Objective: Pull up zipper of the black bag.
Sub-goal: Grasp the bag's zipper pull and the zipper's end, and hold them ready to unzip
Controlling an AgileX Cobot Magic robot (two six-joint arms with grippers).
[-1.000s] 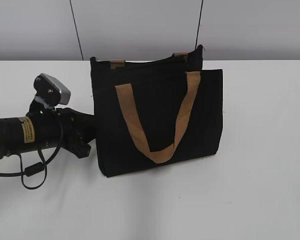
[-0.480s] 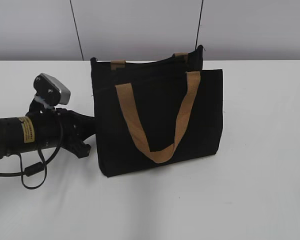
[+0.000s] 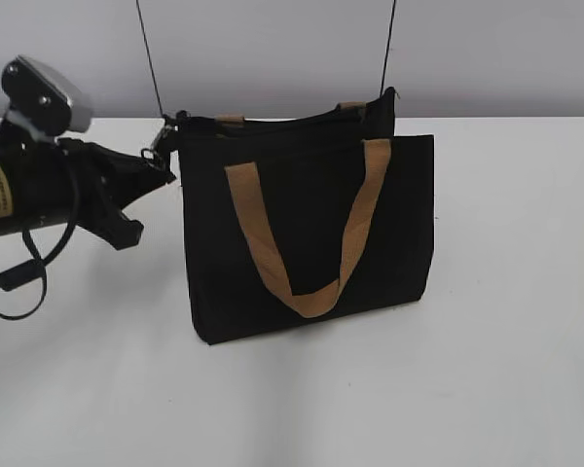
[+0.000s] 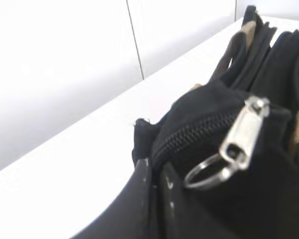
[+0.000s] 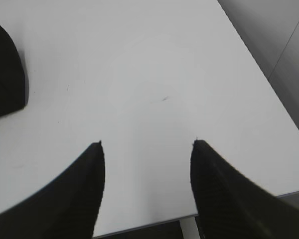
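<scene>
The left gripper has risen from low beside the black bag's side panel to its top corner nearest the surface's left edge. There the zipper sits at that end of the closed teeth, its ring-ended tab dangling just beyond the jaws. In the left wrist view the jaws look pressed nearly together below the ring; whether they pinch it I cannot tell. The bag stands upright mid-surface, toward the far edge. The move suggests the approach is done and the left jaws have just closed. The right gripper hangs with jaws spread over bare surface, holding nothing.
</scene>
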